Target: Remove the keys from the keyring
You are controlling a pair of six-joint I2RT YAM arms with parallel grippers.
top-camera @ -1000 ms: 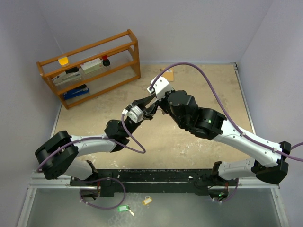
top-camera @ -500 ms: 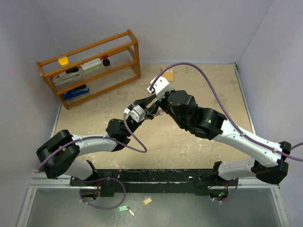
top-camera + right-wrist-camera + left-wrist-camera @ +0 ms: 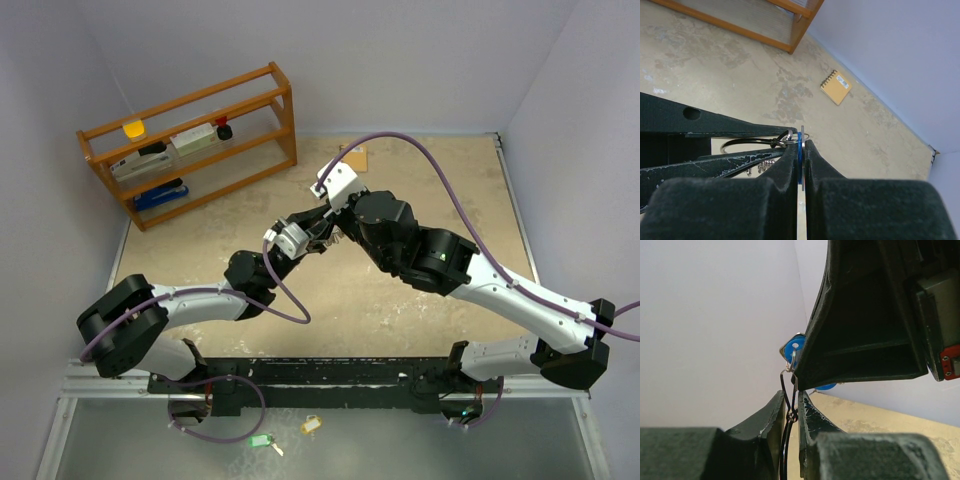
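Keyring (image 3: 783, 386) slightly nearer right gripper (image 3: 801, 147) than before

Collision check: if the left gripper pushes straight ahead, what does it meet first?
Likely the right gripper, clamped on the blue tag, just beyond the left gripper holding the ring; depth unclear.

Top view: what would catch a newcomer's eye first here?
The two grippers meeting mid-table: the right gripper pinches the blue tag, the left gripper pinches the wire keyring beside it. Next, the orange shelf at the far left, and a green tag and yellow tag lying below the arm bases.
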